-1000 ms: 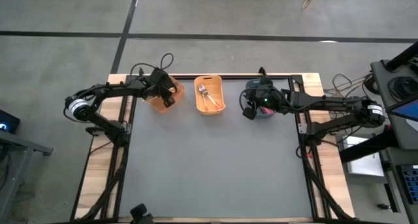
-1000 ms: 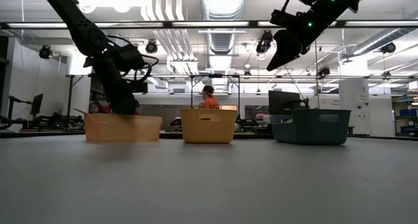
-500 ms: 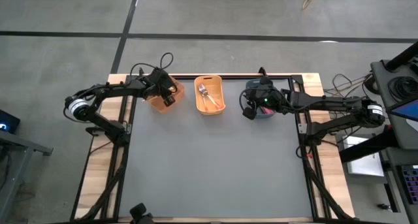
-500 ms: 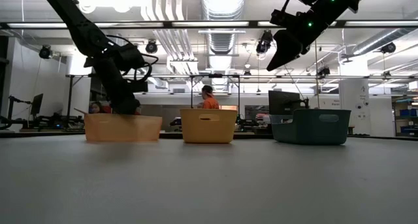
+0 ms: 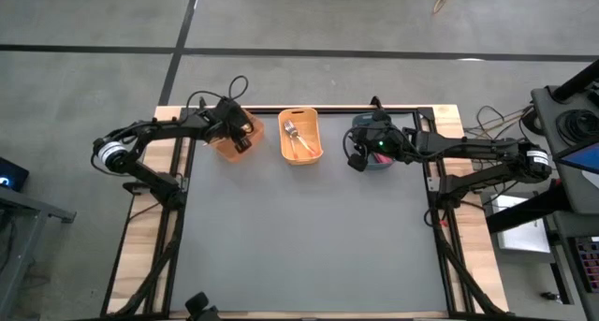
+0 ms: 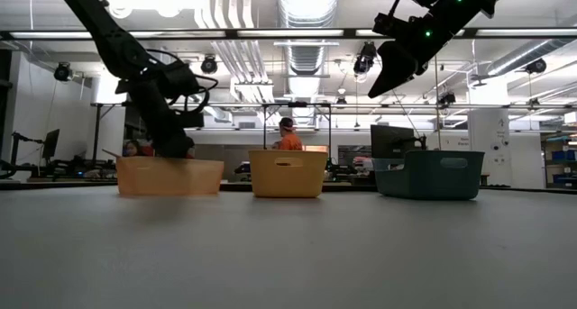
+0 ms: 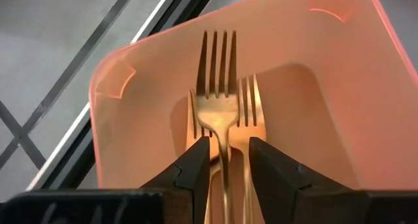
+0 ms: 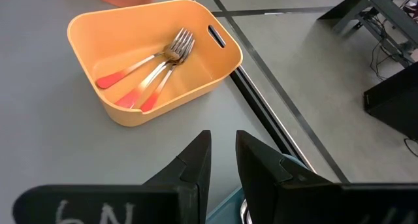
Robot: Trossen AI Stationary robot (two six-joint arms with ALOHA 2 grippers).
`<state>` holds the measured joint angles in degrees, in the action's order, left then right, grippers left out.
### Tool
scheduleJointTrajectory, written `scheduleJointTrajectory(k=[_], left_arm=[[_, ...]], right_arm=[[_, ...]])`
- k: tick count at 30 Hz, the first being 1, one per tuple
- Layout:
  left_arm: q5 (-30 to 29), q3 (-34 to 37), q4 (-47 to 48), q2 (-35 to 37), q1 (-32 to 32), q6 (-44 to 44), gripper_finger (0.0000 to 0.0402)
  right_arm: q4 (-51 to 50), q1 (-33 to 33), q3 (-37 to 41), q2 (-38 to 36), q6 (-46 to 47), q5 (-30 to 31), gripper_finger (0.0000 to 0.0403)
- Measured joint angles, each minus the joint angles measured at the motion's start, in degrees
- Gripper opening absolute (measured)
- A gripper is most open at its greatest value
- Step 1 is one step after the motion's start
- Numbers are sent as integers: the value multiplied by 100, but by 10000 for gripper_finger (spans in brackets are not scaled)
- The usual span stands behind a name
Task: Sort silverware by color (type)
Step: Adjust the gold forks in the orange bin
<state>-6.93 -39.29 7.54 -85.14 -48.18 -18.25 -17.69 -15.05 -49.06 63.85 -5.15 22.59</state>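
An industrial lab: exposed ceiling ducts (image 6: 306, 7), monitors (image 6: 389, 140) on workbenches, and a concrete floor (image 5: 299, 17) around the table.

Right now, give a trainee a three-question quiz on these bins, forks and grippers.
1. True or false: the left gripper is down inside the pink-orange plastic bin among all-gold forks.
2. How many orange-handled, silver-tined forks lie in the yellow-orange bin?
3. Where is the right gripper? A) inside the dark blue-grey bin B) raised above that bin C) resting on the grey table

Key: 1 true. 2 three. 3 B.
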Motion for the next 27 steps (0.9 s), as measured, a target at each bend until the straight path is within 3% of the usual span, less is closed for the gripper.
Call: scheduleJointTrajectory(k=[9, 19, 27], left_arm=[[84, 306, -209, 26, -2, 441, 78], [37, 193, -138, 9, -2, 485, 72], [-75, 81, -69, -7, -9, 544, 5]], right_arm=[[0, 0, 0, 0, -2, 0, 63], [0, 0, -1, 0, -2, 0, 63], [0, 0, 0, 0, -2, -2, 63]])
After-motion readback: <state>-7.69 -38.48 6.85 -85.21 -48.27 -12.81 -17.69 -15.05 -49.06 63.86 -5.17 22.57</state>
